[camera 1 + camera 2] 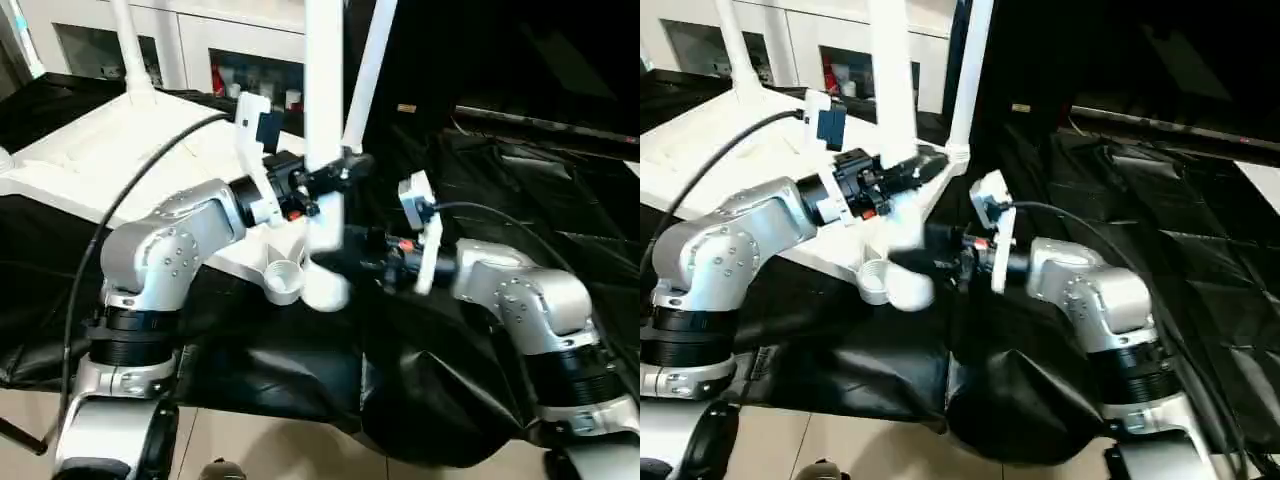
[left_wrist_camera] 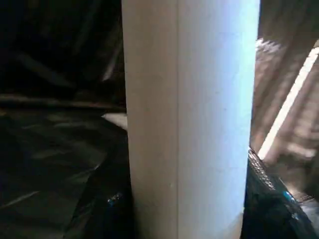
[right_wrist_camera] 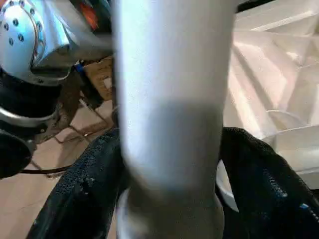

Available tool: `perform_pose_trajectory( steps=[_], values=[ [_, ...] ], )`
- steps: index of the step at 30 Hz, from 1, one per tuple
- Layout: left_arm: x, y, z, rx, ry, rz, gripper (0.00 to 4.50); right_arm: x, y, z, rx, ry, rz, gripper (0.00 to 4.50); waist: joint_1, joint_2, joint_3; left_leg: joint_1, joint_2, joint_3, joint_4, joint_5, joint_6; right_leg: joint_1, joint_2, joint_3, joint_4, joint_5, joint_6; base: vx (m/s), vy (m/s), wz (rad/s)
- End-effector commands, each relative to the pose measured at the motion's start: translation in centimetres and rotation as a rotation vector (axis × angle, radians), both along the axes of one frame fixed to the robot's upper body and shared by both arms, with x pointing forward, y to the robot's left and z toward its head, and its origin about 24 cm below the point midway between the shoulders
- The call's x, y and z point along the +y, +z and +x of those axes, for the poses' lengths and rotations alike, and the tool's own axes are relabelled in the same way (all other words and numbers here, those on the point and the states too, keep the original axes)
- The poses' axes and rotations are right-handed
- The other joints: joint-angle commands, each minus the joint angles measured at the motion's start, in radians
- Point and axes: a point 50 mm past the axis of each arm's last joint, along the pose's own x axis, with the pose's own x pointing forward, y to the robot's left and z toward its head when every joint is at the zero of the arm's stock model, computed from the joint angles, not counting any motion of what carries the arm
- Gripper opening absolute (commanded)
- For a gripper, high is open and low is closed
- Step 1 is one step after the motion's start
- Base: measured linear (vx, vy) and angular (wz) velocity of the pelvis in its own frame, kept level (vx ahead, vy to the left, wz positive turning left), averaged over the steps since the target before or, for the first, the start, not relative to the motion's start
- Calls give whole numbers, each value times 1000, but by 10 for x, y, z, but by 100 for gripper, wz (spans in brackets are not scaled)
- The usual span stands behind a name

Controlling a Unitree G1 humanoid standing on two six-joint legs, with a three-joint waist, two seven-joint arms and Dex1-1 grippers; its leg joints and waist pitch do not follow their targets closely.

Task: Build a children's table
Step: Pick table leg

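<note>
Both end effectors on an upright table leg at the tabletop's near corner socket.

The leg (image 1: 323, 120), stiff, light, smooth-walled, stands between the left end effector (image 1: 335, 178) above and right end effector (image 1: 350, 262) below, only the left closed around it; hold low, beside the socket (image 1: 283, 281) of the tabletop (image 1: 90, 150).

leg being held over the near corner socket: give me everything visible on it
The leg is a long white tube, smooth and plastic-looking, standing nearly upright, its top out of frame. Its rounded lower end hangs beside the near corner socket of the upturned tabletop, apparently not seated. The left claw grips it mid-shaft; the right claw is around it lower down.
</note>
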Motion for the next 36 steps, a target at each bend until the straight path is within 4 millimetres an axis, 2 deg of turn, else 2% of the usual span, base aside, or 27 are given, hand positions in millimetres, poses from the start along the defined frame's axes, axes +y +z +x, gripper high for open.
perform_pose_trajectory(
  steps=[1,4,5,6,12,14,17,19,21,23,30,36],
  values=[
    [-5,14,-7,-57,-67,-45,188,-1,3,-1,-5,16,-14,280,4,3,-70,2,4,7,-68,-162,-34,67,-64,50,-77,-258,-107,0,0,0],
    [-6,12,-8,-59,-72,-33,188,0,3,0,1,12,-16,274,3,4,-69,3,4,6,-69,-165,-32,64,-62,49,-82,-290,-82,0,0,0],
    [-7,10,-8,-59,-73,-23,188,0,3,1,4,10,-15,242,3,2,-69,3,5,6,-69,-161,-33,64,-62,49,-81,-296,-77,0,0,0],
    [-7,9,-8,-57,-76,-13,188,0,3,1,7,10,-14,242,3,1,-70,1,4,6,-68,-154,-33,65,-62,49,-81,-293,-72,0,0,0],
    [-8,7,-10,-56,-95,14,188,-2,8,3,-23,25,-19,214,5,1,-71,2,5,6,-69,-147,-38,64,-62,49,-77,-266,-77,0,0,0],
    [-8,6,-10,-54,-99,23,188,-2,11,3,-16,44,-5,280,5,1,-71,2,5,6,-69,-152,-38,64,-61,49,-77,-266,-78,0,0,0],
    [-8,5,-10,-53,-105,34,188,-2,13,2,-12,61,1,284,4,0,-71,3,4,6,-68,-150,-37,64,-61,50,-78,-275,-78,0,0,0],
    [-9,3,-9,-52,-108,39,188,-3,14,2,-26,67,-10,314,4,-3,-70,1,5,7,-68,-150,-37,65,-61,50,-78,-275,-75,0,0,0],
    [-9,3,-10,-49,-115,42,188,-4,14,2,-38,69,-24,325,6,-3,-70,1,5,6,-68,-143,-38,65,-62,50,-78,-278,-69,0,0,0],
    [-10,2,-10,-49,-126,46,188,-5,14,2,-40,75,-34,325,5,-7,-71,1,5,7,-67,-136,-37,65,-60,50,-76,-262,-73,0,0,0],
    [-14,1,-13,-49,-167,64,188,-8,11,3,-31,102,-74,325,6,-6,-70,1,5,7,-66,-143,-36,65,-62,50,-78,-279,-73,0,0,0],
    [-19,-2,-16,-44,-198,73,188,-7,9,4,-31,107,-90,325,5,-6,-72,1,5,7,-65,-132,-35,66,-61,49,-74,-253,-84,0,0,0]
  ],
)
